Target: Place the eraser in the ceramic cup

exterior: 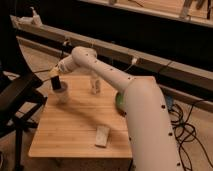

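The ceramic cup [62, 94], small and pale grey-white, stands on the far left part of the wooden table [75, 130]. My gripper [56, 83] is tilted over the cup, its fingers well above it, with a dark block below them at the rim. A small yellowish patch [52, 73] shows on the wrist above it. I cannot make out an eraser in the gripper. A flat pale rectangular piece [102, 136] lies near the table's front edge. My white arm [135, 110] reaches in from the right foreground.
A slim white bottle-like object [95, 84] stands right of the cup. A green round bowl [119, 103] is half hidden behind my arm. A black chair [17, 100] is left of the table. A long rail [150, 62] and cables [187, 125] are behind and to the right.
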